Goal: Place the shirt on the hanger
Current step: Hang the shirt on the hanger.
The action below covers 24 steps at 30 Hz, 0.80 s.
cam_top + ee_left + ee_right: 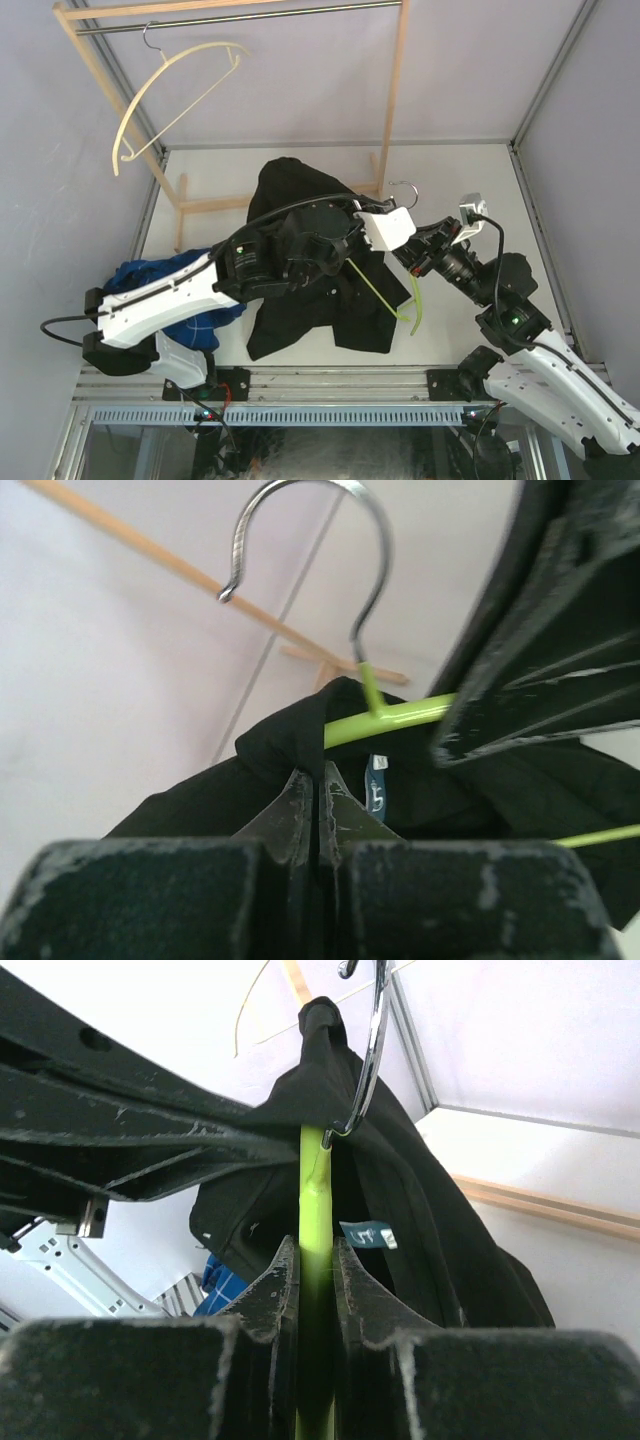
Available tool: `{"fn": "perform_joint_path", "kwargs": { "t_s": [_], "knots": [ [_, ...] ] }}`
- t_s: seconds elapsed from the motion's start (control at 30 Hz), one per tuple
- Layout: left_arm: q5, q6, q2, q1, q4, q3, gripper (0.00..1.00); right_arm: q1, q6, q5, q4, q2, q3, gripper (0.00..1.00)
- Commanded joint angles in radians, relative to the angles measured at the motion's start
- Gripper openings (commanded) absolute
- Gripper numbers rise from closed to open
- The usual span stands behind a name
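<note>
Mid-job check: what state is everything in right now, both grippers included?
shirt: partly raised, collar draped over one hanger arm, not fully on.
hanger: held in the air, hook free, other arm bare.
left gripper: shut on the shirt by the collar.
right gripper: shut on the hanger's arm.
cream hanger: hanging on the rail.
blue shirt: crumpled on the table.

light: bright, diffuse | shadows: faint | glare: backgrounds washed pale | focus: wrist-view foregrounds blurred
</note>
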Motion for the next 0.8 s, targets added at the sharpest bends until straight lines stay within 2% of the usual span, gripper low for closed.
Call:
{"fn": "perform_joint_path", "kwargs": {
  "t_s": [0.0,0.17,0.3,0.4,0.47,0.53,0.6,0.77],
  "knots": [
    [0.293,-0.066,-0.014,-0.052,0.013,0.048,0.00,0.005,-0.019,-0.098,0.140,0.027,0.004,0.00],
    [0.389,-0.074,-0.003,-0.092,-0.002,0.042,0.00,-0.006,-0.004,-0.089,0.168,0.045,-0.002,0.00],
    [0.377,-0.071,0.004,-0.113,-0.009,0.045,0.01,-0.008,0.000,-0.078,0.172,0.040,-0.017,0.00],
    [0.334,-0.072,-0.018,-0.114,-0.002,0.031,0.28,-0.011,-0.017,-0.046,0.136,0.007,-0.023,0.00],
    [0.284,-0.072,-0.054,-0.114,0.022,0.005,0.53,-0.013,-0.037,-0.013,0.095,-0.030,-0.023,0.00],
    [0.244,-0.071,-0.104,-0.113,0.040,-0.023,0.72,-0.017,-0.059,0.010,0.053,-0.058,-0.022,0.00],
    [0.226,-0.073,-0.173,-0.112,0.057,-0.049,0.80,-0.027,-0.075,0.019,0.016,-0.083,-0.022,0.00],
    [0.165,-0.073,-0.324,-0.104,0.086,-0.136,0.88,-0.043,-0.117,0.007,-0.046,-0.134,-0.023,0.00]
  ]
}}
